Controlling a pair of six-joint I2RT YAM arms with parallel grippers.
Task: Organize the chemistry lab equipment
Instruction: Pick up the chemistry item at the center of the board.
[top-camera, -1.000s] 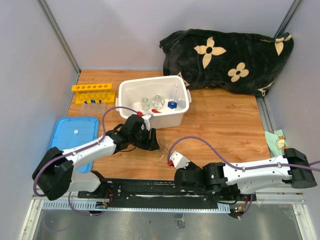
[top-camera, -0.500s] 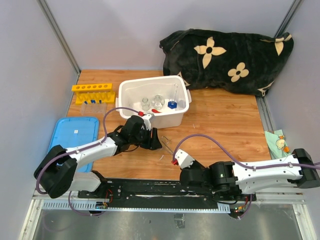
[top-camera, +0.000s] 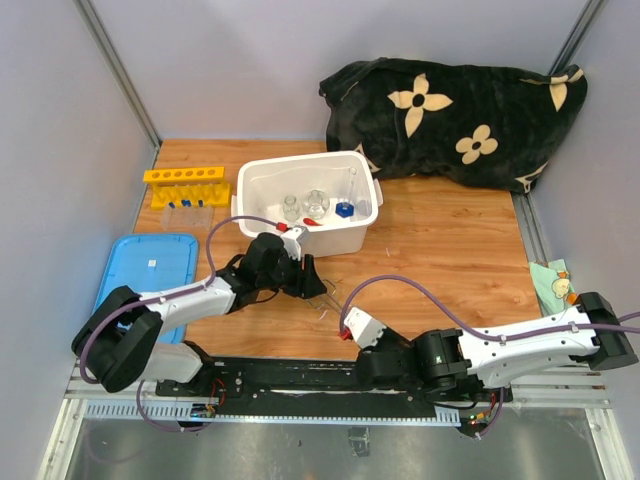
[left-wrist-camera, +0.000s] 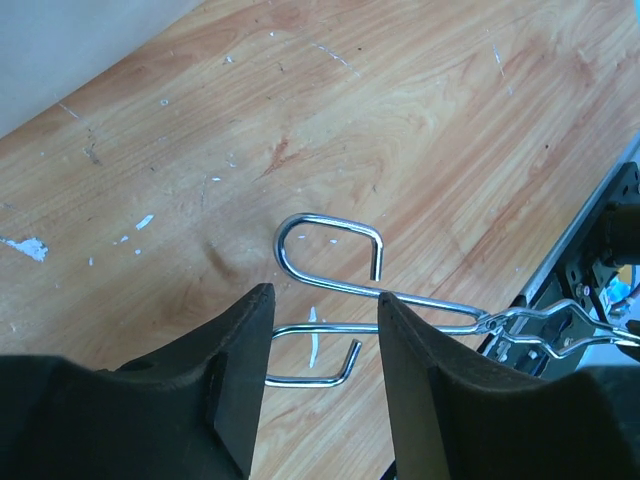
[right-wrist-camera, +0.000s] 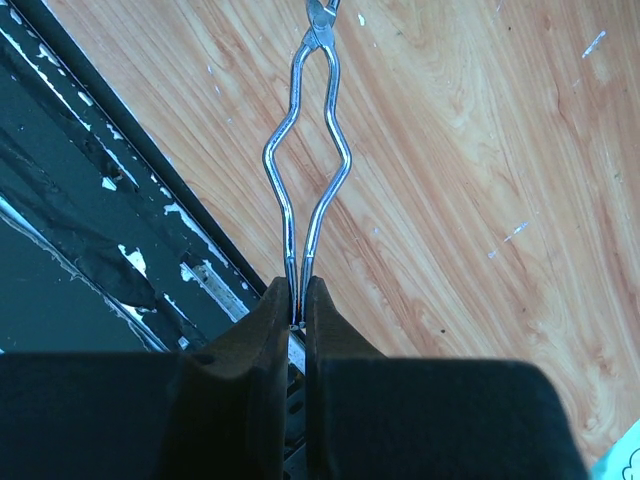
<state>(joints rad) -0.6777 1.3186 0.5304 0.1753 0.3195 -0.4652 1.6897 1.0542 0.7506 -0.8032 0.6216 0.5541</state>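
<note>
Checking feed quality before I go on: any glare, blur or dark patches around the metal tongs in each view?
Left wrist: metal tongs sharp against the table, glints along the wire; left hand near-black, detail lost. Right wrist: tongs in focus with bright streaks; right hand a dark mass. Top external: even light, no glare, tongs only a thin line.

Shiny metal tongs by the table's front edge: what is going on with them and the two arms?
The right hand is shut on the tips of the shiny metal wire tongs, near the front edge of the wooden table. The left hand is open around one looped handle, not gripping it. Small clear glass pieces sit in the white plastic bin, and the yellow holed rack stands to its left.
</note>
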